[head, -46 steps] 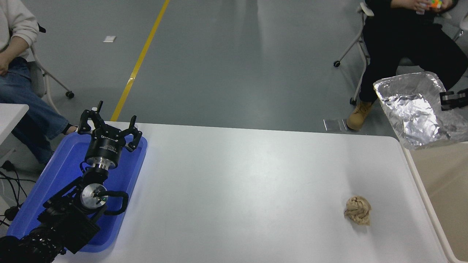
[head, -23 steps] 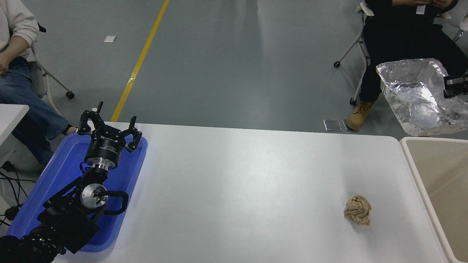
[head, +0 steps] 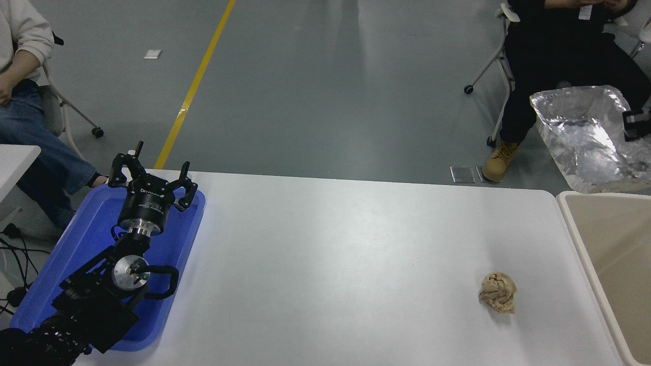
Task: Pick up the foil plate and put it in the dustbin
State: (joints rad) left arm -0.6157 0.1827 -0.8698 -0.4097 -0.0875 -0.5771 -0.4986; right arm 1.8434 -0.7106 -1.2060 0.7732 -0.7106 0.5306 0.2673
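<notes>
The foil plate, crumpled shiny silver, hangs tilted in the air at the right edge, above the far end of the dustbin. My right gripper is shut on the plate's right rim; only its black tip shows at the picture's edge. The dustbin is beige with a cream rim and stands just off the table's right side, partly cut off by the frame. My left gripper is parked open over the blue tray at the lower left.
A crumpled tan paper ball lies on the white table near the right. A blue tray sits at the left edge. One seated person is at the far left, another at the far right.
My right gripper has lifted the foil plate and carried it a little to the right, so the dustbin's far rim now shows beneath it. The left arm has not moved.
</notes>
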